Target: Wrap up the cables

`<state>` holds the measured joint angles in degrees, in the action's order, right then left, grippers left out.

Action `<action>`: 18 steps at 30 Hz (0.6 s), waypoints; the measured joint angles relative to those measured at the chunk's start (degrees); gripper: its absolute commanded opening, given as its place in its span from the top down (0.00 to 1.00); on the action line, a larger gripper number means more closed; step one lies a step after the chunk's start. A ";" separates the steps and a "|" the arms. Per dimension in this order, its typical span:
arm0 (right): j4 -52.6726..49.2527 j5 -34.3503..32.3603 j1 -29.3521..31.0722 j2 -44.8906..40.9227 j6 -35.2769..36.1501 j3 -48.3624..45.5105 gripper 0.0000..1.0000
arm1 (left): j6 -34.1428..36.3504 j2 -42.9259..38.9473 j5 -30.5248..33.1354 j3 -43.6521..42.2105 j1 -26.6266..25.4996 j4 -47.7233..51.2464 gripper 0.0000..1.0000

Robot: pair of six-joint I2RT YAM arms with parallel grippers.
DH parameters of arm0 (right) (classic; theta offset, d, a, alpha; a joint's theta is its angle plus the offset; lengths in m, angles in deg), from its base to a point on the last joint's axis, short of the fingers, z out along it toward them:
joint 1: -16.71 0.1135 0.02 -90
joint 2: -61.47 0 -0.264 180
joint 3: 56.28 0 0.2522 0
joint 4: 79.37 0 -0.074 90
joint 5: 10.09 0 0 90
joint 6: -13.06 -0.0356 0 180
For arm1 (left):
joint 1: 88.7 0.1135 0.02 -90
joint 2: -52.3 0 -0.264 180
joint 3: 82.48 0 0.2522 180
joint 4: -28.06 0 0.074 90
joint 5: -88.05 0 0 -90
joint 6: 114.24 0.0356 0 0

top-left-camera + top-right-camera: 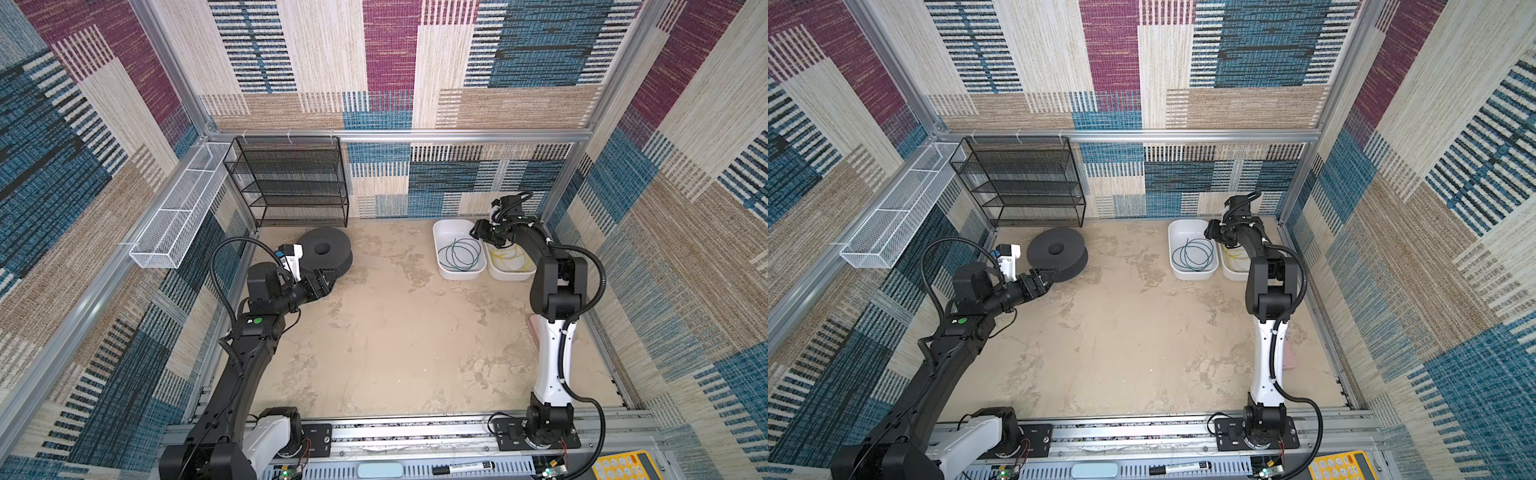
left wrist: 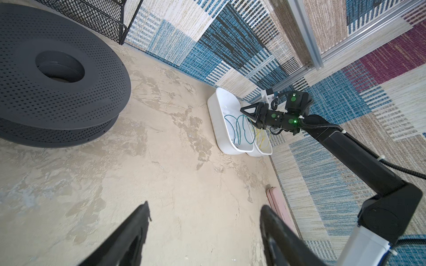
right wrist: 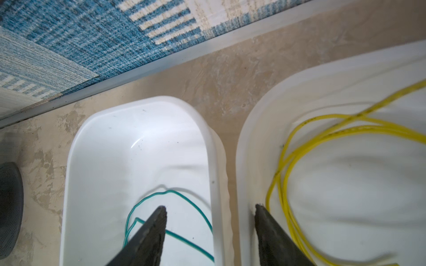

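Closest to me, a black pen (image 1: pixel 463 468) and a yellow keypad (image 1: pixel 621 465) lie by the metal rail (image 1: pixel 415 434) at the front. Both arms stand on that rail. Past it is the sandy, blotchy worktop (image 1: pixel 395 332).

The left arm (image 1: pixel 249 353) reaches in high on the left side. Its jaws are wide open and hold nothing; in the left wrist view I see only worktop between the two black tips. They point past a big black spool (image 1: pixel 326 249) full of tiny holes, which lies flat on the worktop. The jaws are clear of its edge and do not touch it.

Over by the right wall a flat pink thing (image 2: pixel 279 202) lies on the worktop, near the right arm (image 1: pixel 557 291).

That arm reaches further back, to two white tubs that sit side by side near the back right corner. Its jaws hang above the spot where the tubs meet, with one tip over each tub. They stand apart and have hold of nothing.

The green cable (image 1: pixel 459 254) lies in loose round loops in the left tub (image 1: pixel 461 274). The yellow cable (image 3: pixel 322 133) lies in loops in the right tub (image 1: pixel 509 277), partly hidden under the arm in both top views.

At the very back, a black wire shelf (image 1: pixel 291 183) stands against the wall on the left, and a long white wire basket (image 1: pixel 178 216) hangs on the left wall.
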<state>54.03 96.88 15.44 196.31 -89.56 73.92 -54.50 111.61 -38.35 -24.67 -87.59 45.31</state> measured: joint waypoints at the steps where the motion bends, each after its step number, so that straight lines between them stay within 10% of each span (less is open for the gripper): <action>1: -0.07 0.00 0.09 0.70 0.00 1.07 0.39 | -0.02 0.07 0.00 0.00 0.00 -0.07 0.23; 18: -3.34 -1.81 0.57 8.15 -0.85 12.39 0.65 | 0.04 0.28 0.00 0.87 0.02 0.09 0.23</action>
<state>50.69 95.07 16.00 204.47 -90.41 86.31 -54.46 111.89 -38.35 -23.80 -87.57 45.40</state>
